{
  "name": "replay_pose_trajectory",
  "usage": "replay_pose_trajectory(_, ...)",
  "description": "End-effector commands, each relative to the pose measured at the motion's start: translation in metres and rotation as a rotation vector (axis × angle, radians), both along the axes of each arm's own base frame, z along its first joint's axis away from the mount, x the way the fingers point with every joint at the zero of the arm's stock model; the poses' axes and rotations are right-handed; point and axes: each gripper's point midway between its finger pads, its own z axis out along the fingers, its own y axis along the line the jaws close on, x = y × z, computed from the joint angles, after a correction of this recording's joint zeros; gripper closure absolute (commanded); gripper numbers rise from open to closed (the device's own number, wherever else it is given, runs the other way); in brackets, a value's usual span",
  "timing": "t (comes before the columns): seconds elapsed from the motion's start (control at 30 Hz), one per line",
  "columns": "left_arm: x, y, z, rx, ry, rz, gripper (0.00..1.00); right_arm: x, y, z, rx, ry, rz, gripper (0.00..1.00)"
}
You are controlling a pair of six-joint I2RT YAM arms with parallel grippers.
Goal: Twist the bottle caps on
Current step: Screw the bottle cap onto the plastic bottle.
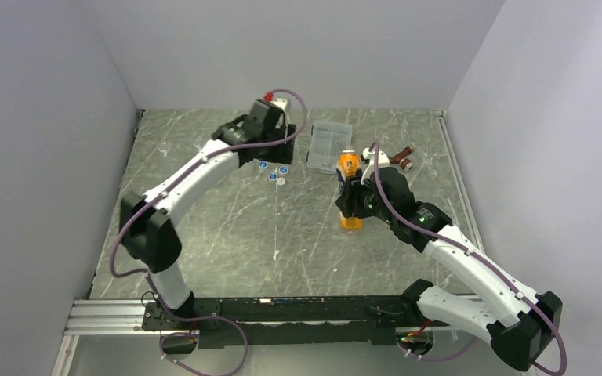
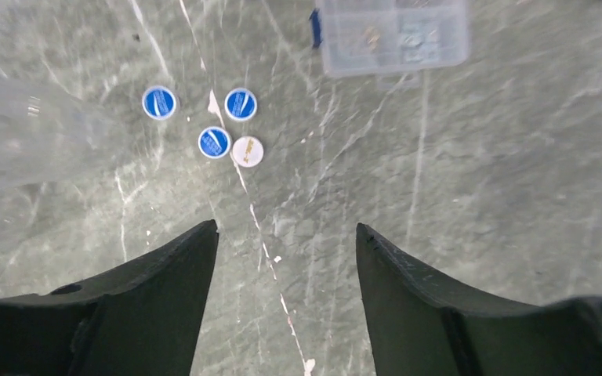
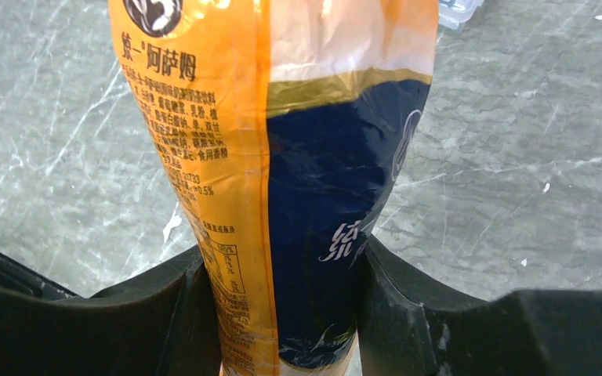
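Three blue bottle caps (image 2: 214, 142) and a white cap (image 2: 247, 151) lie together on the marble table, also seen from above as a cluster of caps (image 1: 273, 174). My left gripper (image 2: 286, 231) hovers short of them, open, with nothing between its fingers; in the top view the left gripper (image 1: 276, 131) is at the back of the table. An orange bottle (image 3: 282, 157) with a dark blue label stands upright in my right gripper (image 3: 286, 266), which is shut around its middle. From above, the orange bottle (image 1: 349, 166) rises over the right gripper (image 1: 351, 202).
A flat clear plastic box (image 1: 329, 145) lies behind the orange bottle. A brownish object (image 1: 401, 159) lies on its side at the back right. Small clear cups (image 1: 165, 147) sit at the back left. A blurred clear object (image 2: 31, 129) lies left of the caps.
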Motion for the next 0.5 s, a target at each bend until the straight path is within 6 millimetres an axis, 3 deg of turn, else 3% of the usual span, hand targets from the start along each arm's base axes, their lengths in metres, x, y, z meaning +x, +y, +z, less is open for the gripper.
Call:
replay_pose_trajectory(0.0,0.017,-0.009,-0.057,0.125,0.02,0.095,0.33,0.007,-0.007,0.023,0.059,-0.051,-0.085,0.55)
replay_pose_trajectory(0.23,0.029,-0.015,-0.132,0.191,0.133,0.155,0.45,0.006,-0.011,0.029,0.057,-0.061,-0.095,0.55)
replay_pose_trajectory(0.47,0.037,-0.016,-0.173,0.178,0.193,0.175,0.49,0.001,-0.015,0.036,0.065,-0.08,-0.096,0.54)
